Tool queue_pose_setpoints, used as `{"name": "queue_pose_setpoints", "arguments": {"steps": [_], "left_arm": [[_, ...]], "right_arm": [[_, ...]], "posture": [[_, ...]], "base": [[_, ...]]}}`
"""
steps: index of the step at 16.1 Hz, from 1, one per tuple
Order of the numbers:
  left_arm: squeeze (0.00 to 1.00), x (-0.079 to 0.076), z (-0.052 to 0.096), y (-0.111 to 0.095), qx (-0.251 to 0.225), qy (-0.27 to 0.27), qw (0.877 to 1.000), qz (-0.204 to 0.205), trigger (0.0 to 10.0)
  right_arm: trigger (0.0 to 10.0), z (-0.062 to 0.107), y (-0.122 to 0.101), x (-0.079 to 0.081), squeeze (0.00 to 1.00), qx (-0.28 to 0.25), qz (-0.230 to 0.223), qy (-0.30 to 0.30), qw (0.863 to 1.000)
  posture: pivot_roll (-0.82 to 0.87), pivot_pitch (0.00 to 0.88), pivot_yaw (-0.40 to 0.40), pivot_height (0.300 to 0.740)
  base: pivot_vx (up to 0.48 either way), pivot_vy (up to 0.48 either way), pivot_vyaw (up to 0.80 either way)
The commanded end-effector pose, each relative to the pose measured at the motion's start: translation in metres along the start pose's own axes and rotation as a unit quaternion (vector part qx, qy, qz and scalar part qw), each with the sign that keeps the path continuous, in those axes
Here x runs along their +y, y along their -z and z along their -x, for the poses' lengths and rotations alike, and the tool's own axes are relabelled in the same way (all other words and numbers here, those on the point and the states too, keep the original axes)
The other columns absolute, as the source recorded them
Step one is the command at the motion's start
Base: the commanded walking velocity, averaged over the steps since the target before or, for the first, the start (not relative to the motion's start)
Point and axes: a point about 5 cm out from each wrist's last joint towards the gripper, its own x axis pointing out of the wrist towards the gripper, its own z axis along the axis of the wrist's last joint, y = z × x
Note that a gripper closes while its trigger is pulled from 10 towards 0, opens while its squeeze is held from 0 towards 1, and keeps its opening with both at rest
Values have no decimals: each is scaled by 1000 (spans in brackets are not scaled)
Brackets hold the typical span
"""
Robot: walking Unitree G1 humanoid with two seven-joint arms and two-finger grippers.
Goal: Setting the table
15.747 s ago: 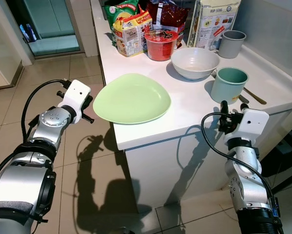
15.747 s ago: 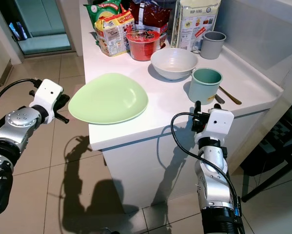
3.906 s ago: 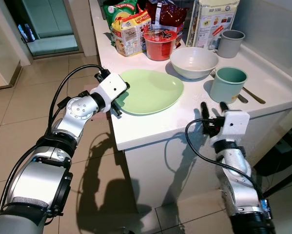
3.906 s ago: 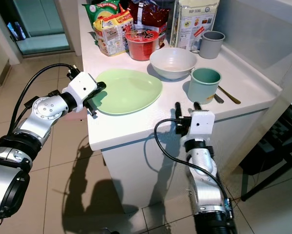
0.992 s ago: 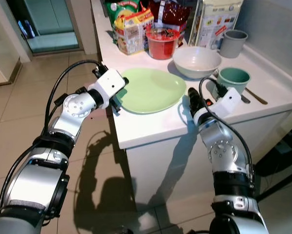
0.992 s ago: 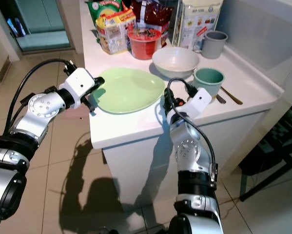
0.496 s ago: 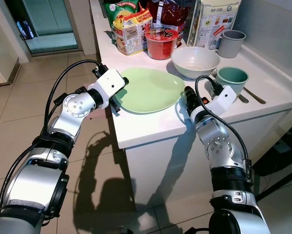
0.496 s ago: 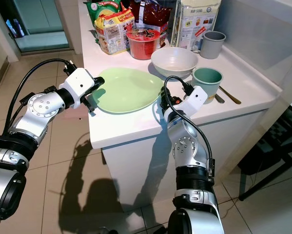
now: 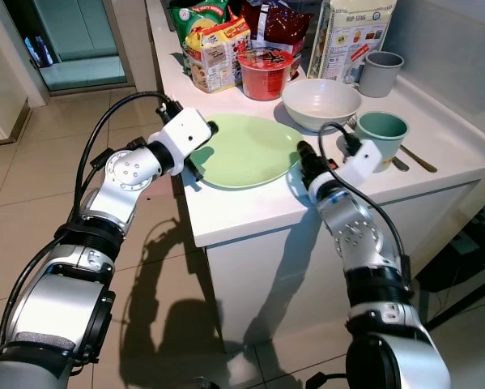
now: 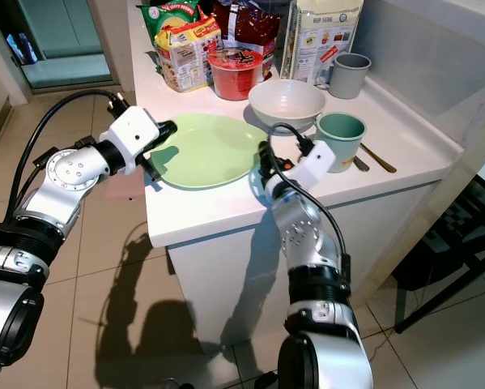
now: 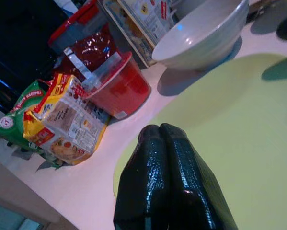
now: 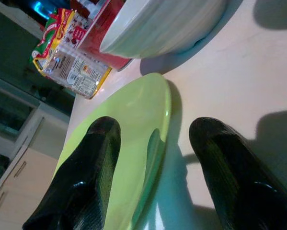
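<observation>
- Because its two black fingers stood parted on either side of the plate's right rim, the right end effector (image 10: 264,162) looked ready to pinch that edge rather than to lift anything yet; in its wrist view one finger (image 12: 81,179) lay over the green surface and the other sat on the white top just beside the rim, with nothing clasped between them.
- At the opposite edge, the left end effector (image 9: 206,139) had its fingers (image 11: 165,182) pressed tight together with nothing between them, tips over the plate's left rim, though I could not tell if they truly touched it, or so whether they were steadying it against a push from the other side.
- Between the two, the green plate (image 9: 246,150) lay flat on the white worktop (image 9: 250,212) near its front left corner, fully supported, which suited a two-sided grip.
- Just behind the plate stood the white bowl (image 9: 321,103), close enough that its shadow met the plate's far rim.
- To the right of the right arm's wrist sat the teal cup (image 9: 379,134), with a utensil (image 9: 418,159) lying beyond it and a grey cup (image 9: 380,73) further back.
- Along the back, the red tub (image 9: 265,73) and the food packets (image 9: 218,49) crowded the wall side, leaving only the front for laying places.
</observation>
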Motion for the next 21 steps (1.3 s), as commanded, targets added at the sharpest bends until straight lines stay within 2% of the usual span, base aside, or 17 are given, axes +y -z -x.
{"name": "queue_pose_setpoints", "arguments": {"steps": [1,6,14,15,16,17,21], "left_arm": [[0,0,0,-3,-7,4,1000,2,10000],[0,1,-1,-11,-20,6,1000,-1,10000],[0,2,0,-15,-21,6,1000,-3,10000],[0,3,0,-16,-22,6,1000,-3,10000],[0,3,0,-16,-22,6,1000,-2,10000],[0,3,0,-16,-22,6,1000,-2,10000],[0,4,0,-18,-23,5,1000,-1,10000]], "right_arm": [[10000,1,21,-13,0,44,-12,30,999],[10000,-10,30,-15,0,66,-2,37,997],[10000,-14,33,-18,0,72,4,50,996],[7569,-14,34,-19,0,74,8,57,996],[667,-15,34,-19,0,74,9,59,995],[0,-15,34,-21,0,73,6,64,995],[0,-15,37,-21,0,79,6,64,995]], "posture": [[68,0,35,740],[81,0,27,740],[84,0,26,740],[85,0,25,740],[85,0,25,740],[85,0,25,740],[87,0,26,740]], "base": [[0,0,0],[0,0,0],[0,0,0],[0,0,0],[0,0,0],[0,0,0],[0,0,0]]}}
